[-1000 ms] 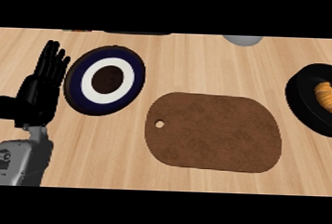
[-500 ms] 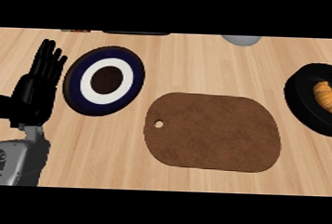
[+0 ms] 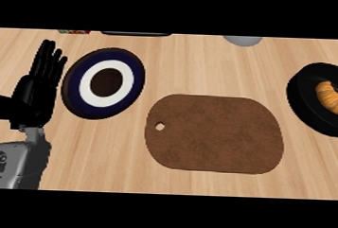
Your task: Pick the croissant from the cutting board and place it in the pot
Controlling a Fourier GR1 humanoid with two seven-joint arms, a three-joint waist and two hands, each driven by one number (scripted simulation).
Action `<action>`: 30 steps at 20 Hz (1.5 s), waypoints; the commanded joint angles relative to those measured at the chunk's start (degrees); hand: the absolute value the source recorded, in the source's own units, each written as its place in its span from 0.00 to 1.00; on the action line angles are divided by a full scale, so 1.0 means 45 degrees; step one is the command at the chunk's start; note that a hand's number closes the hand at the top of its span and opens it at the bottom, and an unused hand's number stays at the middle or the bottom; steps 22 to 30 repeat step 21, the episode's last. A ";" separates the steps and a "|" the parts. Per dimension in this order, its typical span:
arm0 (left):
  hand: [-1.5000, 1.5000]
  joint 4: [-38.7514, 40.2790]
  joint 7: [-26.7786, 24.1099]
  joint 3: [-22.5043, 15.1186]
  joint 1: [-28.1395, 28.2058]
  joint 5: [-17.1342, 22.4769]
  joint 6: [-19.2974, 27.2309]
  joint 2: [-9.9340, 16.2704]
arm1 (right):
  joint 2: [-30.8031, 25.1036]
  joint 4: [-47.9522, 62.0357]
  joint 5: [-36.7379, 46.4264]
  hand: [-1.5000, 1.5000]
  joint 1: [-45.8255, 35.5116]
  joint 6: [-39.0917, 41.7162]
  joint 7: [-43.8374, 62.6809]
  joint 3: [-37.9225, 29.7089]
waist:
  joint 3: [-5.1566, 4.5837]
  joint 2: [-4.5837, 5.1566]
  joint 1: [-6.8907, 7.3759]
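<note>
The golden croissant (image 3: 330,96) lies inside the black pot (image 3: 306,105) at the right edge of the head view. A brown cutting board (image 3: 216,133) with a small hole near its left end lies bare in the middle of the wooden counter. My left hand (image 3: 34,97) stands at the left edge with straight fingers pointing up, holding nothing. It rests well left of the board. My right hand does not show in this view.
A round plate (image 3: 104,83) with a dark blue rim, white ring and brown centre sits just right of my left hand. A grey object (image 3: 243,40) and a dark flat item (image 3: 135,34) peek in along the far edge.
My left hand has drifted slightly left. The croissant, pot, board and plate keep their places.
</note>
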 commanded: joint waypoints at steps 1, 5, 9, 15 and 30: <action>0.50 -0.1247 0.0285 -0.0165 0.0873 -0.0089 0.0036 -0.0042 | 0.0711 -0.2140 -0.1155 0.00 0.1710 -0.0099 -0.0405 -0.0497 | -0.0003 -0.0050 0.0007; 0.50 0.0320 0.0008 0.0461 -0.0338 0.0148 -0.0368 0.0417 | -0.0169 -0.1191 -0.2889 0.00 0.2408 0.0552 -0.2073 -0.1731 | 0.0002 0.0026 -0.0021; 0.50 0.0059 -0.0130 -0.0405 -0.0050 -0.0705 0.0457 -0.0529 | -0.0080 -0.2360 -0.3693 0.00 0.3812 0.0888 -0.1812 -0.2167 | -0.0001 0.0014 0.0007; 0.50 -0.1163 0.0510 0.0181 0.0949 0.0178 -0.0480 0.0108 | -0.0949 -0.2703 -0.5366 0.00 0.5315 0.2204 -0.2064 -0.3404 | -0.0001 -0.0002 0.0076; 0.50 0.0398 -0.0621 0.0197 0.0314 -0.0261 -0.0228 -0.0266 | -0.2204 -0.0854 -0.6665 0.00 0.6601 0.3604 -0.3478 -0.4777 | 0.0001 0.0024 0.0013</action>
